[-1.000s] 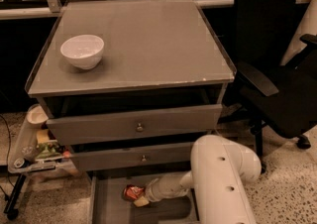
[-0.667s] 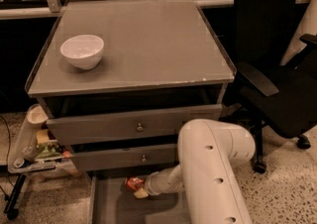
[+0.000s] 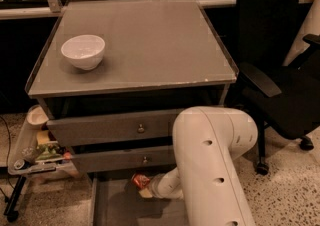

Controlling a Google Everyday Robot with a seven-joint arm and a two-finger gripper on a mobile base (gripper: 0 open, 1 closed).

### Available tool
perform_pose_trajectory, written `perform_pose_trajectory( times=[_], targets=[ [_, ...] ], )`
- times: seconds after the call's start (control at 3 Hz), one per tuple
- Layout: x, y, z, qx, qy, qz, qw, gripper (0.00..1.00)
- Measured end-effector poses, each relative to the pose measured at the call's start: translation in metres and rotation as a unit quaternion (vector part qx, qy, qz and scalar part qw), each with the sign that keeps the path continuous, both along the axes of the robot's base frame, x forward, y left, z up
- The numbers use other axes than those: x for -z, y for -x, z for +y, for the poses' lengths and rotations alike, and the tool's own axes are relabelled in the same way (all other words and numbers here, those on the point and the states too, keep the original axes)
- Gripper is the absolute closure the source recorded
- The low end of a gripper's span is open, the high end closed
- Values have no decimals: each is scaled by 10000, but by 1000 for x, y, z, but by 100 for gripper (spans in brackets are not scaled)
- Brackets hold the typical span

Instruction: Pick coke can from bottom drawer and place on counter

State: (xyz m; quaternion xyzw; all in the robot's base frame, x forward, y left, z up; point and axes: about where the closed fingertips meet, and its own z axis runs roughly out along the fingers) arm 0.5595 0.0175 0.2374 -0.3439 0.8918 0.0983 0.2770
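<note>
- Where the white arm (image 3: 210, 160) bends down in front of the cabinet, the gripper (image 3: 145, 190) sits low over the open bottom drawer (image 3: 117, 210), near its back and just under the lower knobbed drawer (image 3: 110, 161).
- Its jaws are clamped on the can (image 3: 139, 179), which shows red at the gripper's tip and is tilted. Whether the can touches the drawer floor cannot be told.
- The worktop (image 3: 150, 45) above carries a white bowl (image 3: 83, 51) near its left edge, well apart from the can.
- The upper knobbed drawer (image 3: 100, 129) and the lower one are pushed in.
- A black chair (image 3: 280, 70) stands to the right of the cabinet, and a small cart (image 3: 30, 145) of odds and ends stands to its left.
</note>
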Motion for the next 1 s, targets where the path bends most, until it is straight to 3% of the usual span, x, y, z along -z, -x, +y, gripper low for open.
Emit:
perform_pose_trajectory(
  times=[0.33, 0.67, 1.0],
  targets=[
    [-4, -11, 0, -65, -19, 38, 10000, 100],
    [-30, -3, -23, 369, -210, -3, 9991, 100],
    [-60, 41, -74, 1214, -374, -96, 9918, 100]
  ],
)
